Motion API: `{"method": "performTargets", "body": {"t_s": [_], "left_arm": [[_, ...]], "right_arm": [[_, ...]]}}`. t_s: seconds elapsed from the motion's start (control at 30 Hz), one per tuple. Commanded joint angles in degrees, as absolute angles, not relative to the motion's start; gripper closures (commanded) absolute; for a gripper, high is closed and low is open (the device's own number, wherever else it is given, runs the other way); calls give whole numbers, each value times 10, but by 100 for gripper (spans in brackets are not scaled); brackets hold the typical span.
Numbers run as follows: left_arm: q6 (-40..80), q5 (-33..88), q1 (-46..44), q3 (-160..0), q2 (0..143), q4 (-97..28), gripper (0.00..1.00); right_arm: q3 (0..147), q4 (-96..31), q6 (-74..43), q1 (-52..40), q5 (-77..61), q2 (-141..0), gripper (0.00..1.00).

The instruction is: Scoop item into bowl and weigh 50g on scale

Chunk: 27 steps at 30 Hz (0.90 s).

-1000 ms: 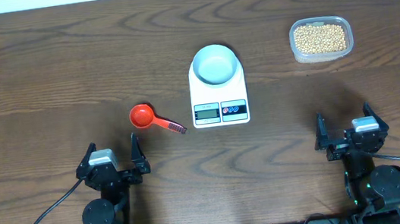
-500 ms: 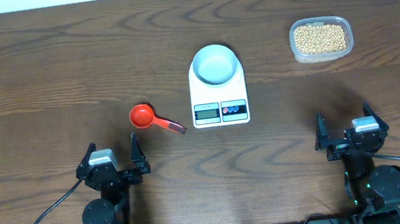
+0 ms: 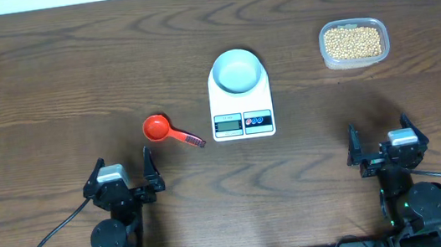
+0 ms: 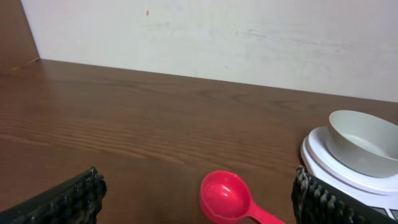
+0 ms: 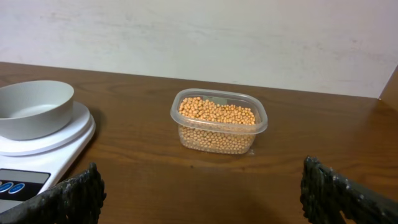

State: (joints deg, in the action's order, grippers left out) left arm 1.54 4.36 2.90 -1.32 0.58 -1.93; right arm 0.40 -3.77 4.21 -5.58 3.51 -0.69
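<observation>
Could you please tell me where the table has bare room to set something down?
The table is bare left of the scoop, between the scale and the tub, and in front between the open left gripper and right gripper. Tightest: scoop to scale.

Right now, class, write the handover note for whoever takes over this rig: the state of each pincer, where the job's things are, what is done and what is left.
Open and empty: the left pincer and the right pincer, both parked at the near edge of the table.
Ahead of the left one lies the red scoop, untouched.
Mid-table, the bowl sits empty on the scale; its display is too small to read.
Far right, the beans are all in the clear tub.
Done: nothing scooped yet.
Left: take the scoop, move beans into the bowl, weigh out the target.
</observation>
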Motion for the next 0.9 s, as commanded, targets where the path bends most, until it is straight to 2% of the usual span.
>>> {"method": "performTargets", "body": {"t_s": [0.0, 0.87], "left_arm": [[21, 38, 28, -2, 3, -37, 2], [50, 47, 28, -47, 12, -6, 2]], "right_arm": [[3, -39, 48, -60, 43, -3, 1], [3, -39, 48, -60, 43, -3, 1]]}}
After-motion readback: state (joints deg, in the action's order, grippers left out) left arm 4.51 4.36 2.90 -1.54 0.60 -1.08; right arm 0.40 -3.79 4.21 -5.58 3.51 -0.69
